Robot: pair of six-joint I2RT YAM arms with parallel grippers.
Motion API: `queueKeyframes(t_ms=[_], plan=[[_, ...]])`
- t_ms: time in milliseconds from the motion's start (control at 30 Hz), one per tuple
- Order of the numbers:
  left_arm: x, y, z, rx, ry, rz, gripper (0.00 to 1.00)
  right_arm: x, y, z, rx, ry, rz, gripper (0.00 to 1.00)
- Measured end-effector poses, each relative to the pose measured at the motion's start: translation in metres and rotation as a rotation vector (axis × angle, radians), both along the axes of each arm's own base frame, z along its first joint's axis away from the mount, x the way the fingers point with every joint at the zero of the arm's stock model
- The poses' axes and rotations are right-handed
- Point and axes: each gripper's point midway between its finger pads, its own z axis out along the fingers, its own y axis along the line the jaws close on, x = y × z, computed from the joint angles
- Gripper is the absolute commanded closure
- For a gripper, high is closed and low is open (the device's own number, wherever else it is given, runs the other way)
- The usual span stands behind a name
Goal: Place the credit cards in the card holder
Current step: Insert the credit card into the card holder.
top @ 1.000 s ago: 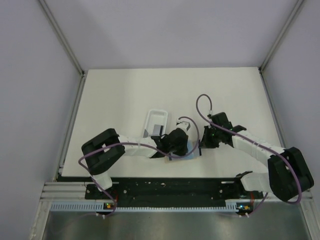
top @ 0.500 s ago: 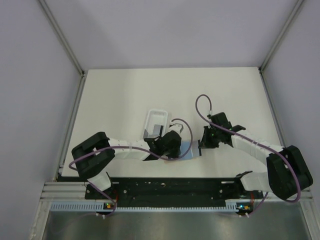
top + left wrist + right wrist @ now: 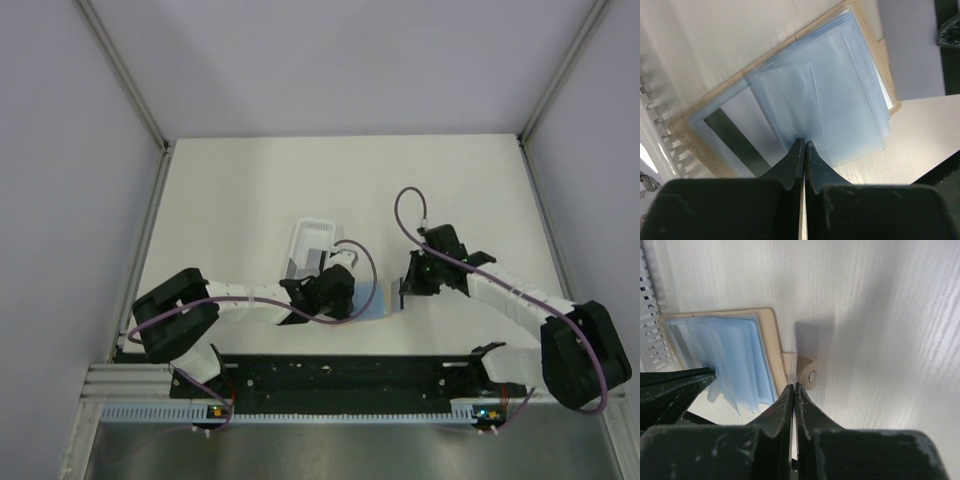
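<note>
**Card holder, open, with both grippers.** The card holder [image 3: 850,90] is lying open and flat on the table [image 3: 300,180], close to the near edge and between my two grippers. Its tan border is framing a fan of light blue clear sleeves [image 3: 790,100]. One credit card [image 3: 735,141], black stripe up, is sitting inside the sleeve at the left of the left wrist view.

My left gripper [image 3: 803,146] is hanging over the holder's near side with its fingers pressed together and the edge of a clear sleeve between them. The tips are lying at the lower edge of the sleeves, just right of the striped card.

My right gripper [image 3: 793,387] is standing at the holder's tab end, its fingers likewise brought fully together and gripping another credit card. The tips are pointing at the closing tab [image 3: 802,371], just beside its snap dot [image 3: 812,376]; whether they are touching it is not clear.

A clear tray [image 3: 312,236] is standing just beyond my left wrist, farther up the table, with something dark in it that is too small to name.
</note>
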Motion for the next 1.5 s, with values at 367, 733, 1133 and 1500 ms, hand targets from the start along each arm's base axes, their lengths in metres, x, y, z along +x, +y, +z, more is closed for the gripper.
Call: queueKeyframes(t_ms=[367, 733, 1133, 1500], plan=[[0.0, 0.0, 0.0, 0.0, 0.0, 0.001, 1.0, 0.001, 0.013, 0.083, 0.179, -0.272, 0.044, 1.0], [0.0, 0.0, 0.0, -0.007, 0.005, 0.012, 1.0, -0.024, 0.063, 0.059, 0.36, -0.129, 0.127, 1.0], [-0.005, 0.008, 0.001, -0.016, 0.011, 0.023, 1.0, -0.018, 0.059, 0.01, 0.234, -0.051, 0.032, 1.0], [-0.008, 0.022, 0.005, 0.005, 0.007, 0.038, 1.0, -0.015, 0.045, -0.001, 0.106, -0.044, -0.005, 1.0]])
